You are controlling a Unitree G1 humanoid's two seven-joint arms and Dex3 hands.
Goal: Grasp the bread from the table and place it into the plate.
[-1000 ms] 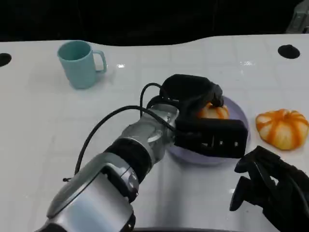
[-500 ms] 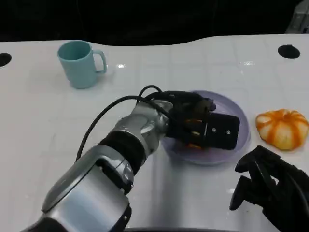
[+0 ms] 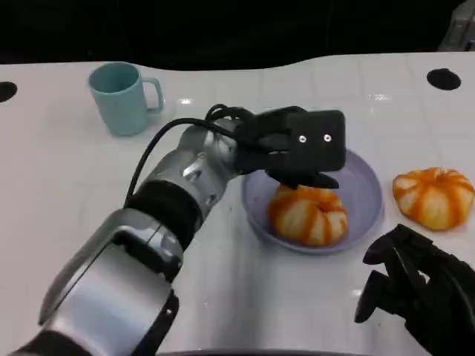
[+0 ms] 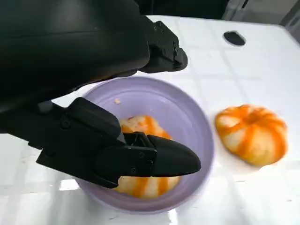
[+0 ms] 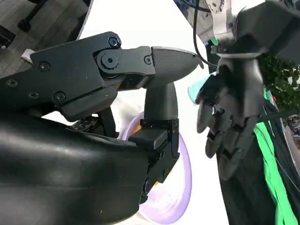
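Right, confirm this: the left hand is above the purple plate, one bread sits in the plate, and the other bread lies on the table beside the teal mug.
Not quite. In the head view the second bread lies beside the purple plate, far from the teal mug. The left hand is above the plate, and one bread sits in it.

Glossy white table, smooth lilac plastic plate, matt teal mug, brushed-metal forearm

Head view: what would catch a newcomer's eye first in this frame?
The left hand hovers open just above the purple plate at the table's middle, where an orange-striped bread lies. A second bread sits on the white table right of the plate, and a teal mug stands far left.
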